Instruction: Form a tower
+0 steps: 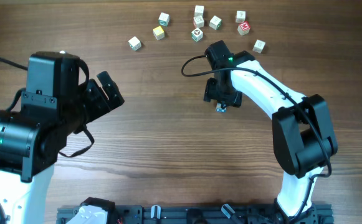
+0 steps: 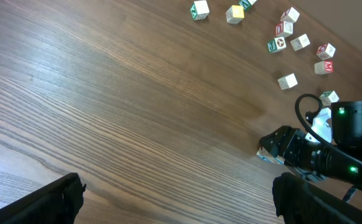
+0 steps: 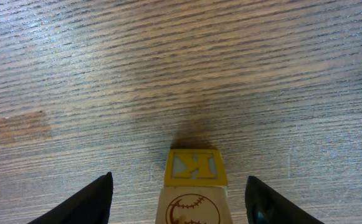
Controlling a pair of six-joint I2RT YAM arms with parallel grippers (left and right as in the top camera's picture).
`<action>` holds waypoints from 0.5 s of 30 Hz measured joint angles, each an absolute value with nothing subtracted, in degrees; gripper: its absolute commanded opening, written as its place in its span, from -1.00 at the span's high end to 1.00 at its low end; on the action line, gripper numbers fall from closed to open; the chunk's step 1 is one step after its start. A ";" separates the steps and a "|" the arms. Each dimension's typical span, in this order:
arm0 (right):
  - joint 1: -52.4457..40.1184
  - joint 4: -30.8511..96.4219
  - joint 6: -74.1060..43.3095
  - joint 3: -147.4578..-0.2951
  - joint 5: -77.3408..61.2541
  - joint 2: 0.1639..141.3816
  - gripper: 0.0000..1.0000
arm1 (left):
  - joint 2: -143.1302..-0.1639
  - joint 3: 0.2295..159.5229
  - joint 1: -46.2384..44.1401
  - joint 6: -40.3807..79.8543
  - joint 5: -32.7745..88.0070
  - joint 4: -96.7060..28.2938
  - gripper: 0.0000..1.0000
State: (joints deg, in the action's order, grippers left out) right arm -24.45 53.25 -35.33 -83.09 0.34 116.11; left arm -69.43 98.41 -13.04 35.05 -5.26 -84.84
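The tower [image 1: 220, 109] stands mid-table, mostly hidden under my right gripper [image 1: 223, 99]; only a blue-marked cube corner shows beneath it. In the right wrist view, a pale cube [image 3: 195, 186] with a brown baseball drawing sits on a yellow "K" cube between the fingers of my right gripper [image 3: 179, 179]. The jaws are open, with a clear gap on each side of the cubes. From the left wrist view, the blue-marked cube [image 2: 265, 154] peeks out under the right arm's black head. My left gripper [image 1: 109, 93] hangs wide open over bare wood at the left, holding nothing.
Several loose letter cubes [image 1: 199, 21] lie scattered along the far edge, among them a yellowish one [image 1: 159, 33] and a red-marked one [image 1: 244, 27]. A black cable [image 1: 193, 65] loops off the right wrist. The loose cubes [image 2: 282, 29] also show in the left wrist view.
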 measured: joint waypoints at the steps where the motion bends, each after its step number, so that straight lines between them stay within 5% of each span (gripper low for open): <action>1: -24.45 53.25 -35.31 -83.09 0.32 116.42 -0.17 | -69.43 98.41 -13.04 35.07 -5.26 -84.84 -1.00; 15: -24.38 54.15 -34.65 -83.42 0.23 117.78 0.14 | -69.43 98.41 -13.04 35.05 -5.26 -84.84 -1.00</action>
State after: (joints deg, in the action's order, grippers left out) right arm -24.38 54.15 -34.65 -83.42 0.23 117.78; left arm -69.43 98.41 -13.04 35.05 -5.26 -84.84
